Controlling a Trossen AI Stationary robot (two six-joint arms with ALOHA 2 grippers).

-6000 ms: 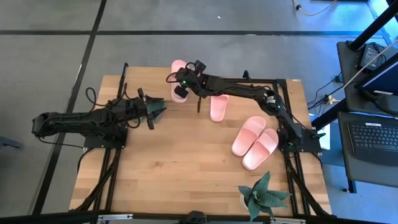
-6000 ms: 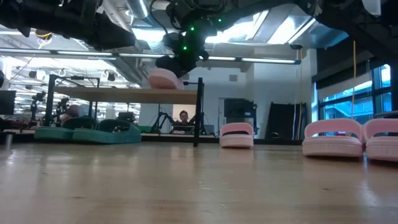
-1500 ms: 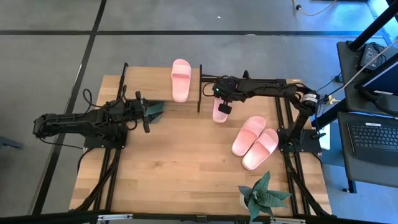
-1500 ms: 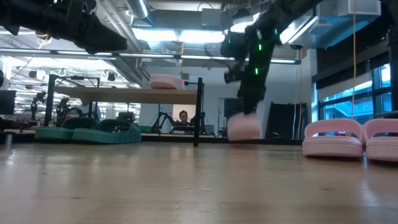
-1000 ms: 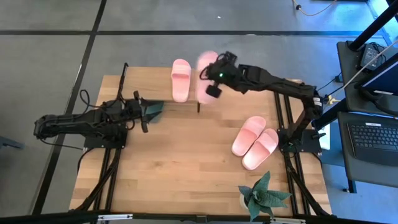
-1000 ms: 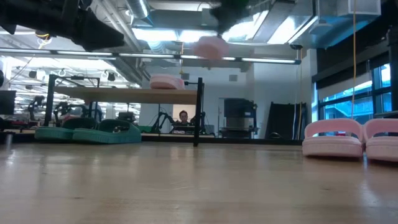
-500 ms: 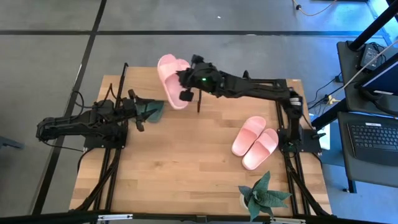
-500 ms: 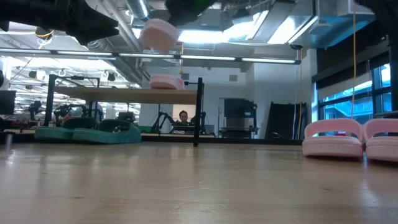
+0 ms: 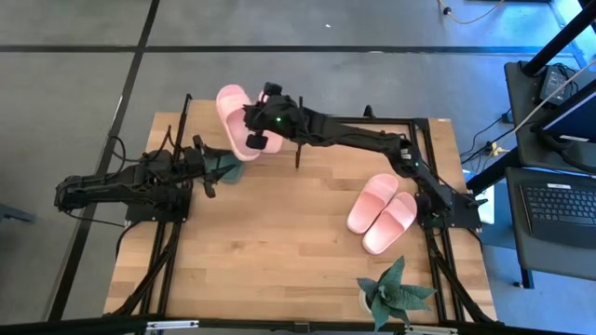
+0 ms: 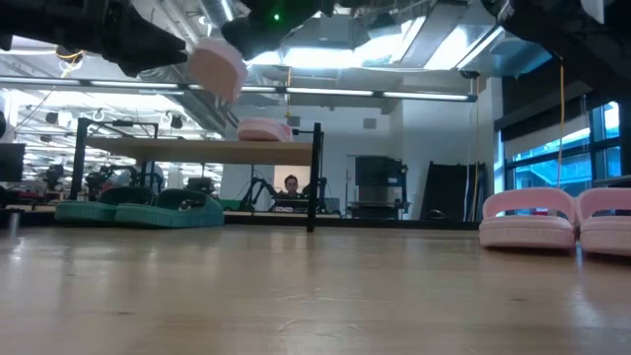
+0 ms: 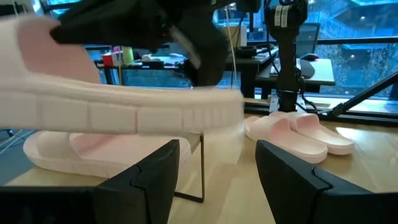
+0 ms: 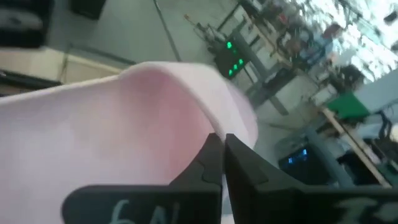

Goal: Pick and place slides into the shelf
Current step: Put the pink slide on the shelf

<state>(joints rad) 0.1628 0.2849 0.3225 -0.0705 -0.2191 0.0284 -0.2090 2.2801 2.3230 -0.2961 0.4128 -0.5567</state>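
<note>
While your right gripper (image 9: pixel 253 138) clamps a pink slide (image 9: pixel 233 119) above the shelf (image 10: pixel 197 150), one pink pair (image 9: pixel 382 213) waits.

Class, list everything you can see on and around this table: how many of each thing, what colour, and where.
pink slides: four, light pink; a pair on the table's right, one on the shelf top, one held above the shelf.
green slides: two, dark green, under the shelf.
shelf: one, light wood top, black legs.
potted plant: one, green, near edge.
table: one, light wood.
person: one, far behind.
left gripper: dark, fingers open, empty.
right gripper: dark, fingers shut on the held slide.
</note>
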